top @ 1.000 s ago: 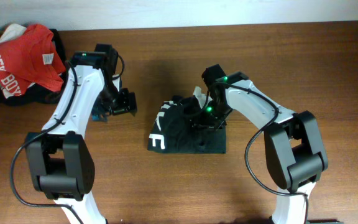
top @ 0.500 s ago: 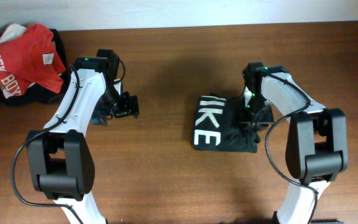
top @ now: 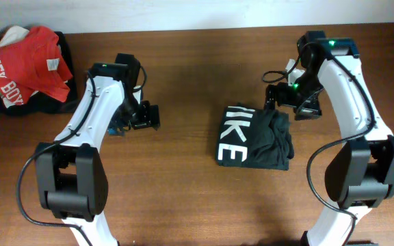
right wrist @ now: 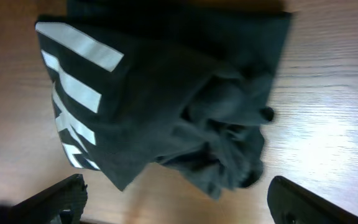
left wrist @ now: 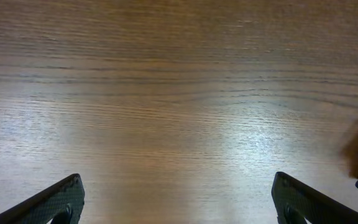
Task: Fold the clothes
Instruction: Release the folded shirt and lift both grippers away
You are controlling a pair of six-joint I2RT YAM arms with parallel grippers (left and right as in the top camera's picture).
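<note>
The clothes (top: 254, 137), a black garment with white block letters, lie in a rough folded bundle at the table's middle right; the right side is bunched. In the right wrist view the clothes (right wrist: 166, 93) fill the upper frame. My right gripper (top: 284, 104) hovers just beyond the bundle's far right corner. It is open, and the right gripper (right wrist: 178, 202) holds nothing between its fingertips. My left gripper (top: 144, 116) is well to the left of the clothes. It is also open over bare table (left wrist: 179, 93), and the left gripper (left wrist: 178, 202) has its jaws wide apart.
A red T-shirt (top: 26, 63) with white lettering lies on a dark pile at the far left corner. The table's far edge (top: 197, 29) meets a white wall. Bare wood lies between the two arms and along the front.
My right gripper has let go of the clothes, opened, and drawn back up and to the right. The bundle slid right and came to rest. The left gripper shifted slightly right.
</note>
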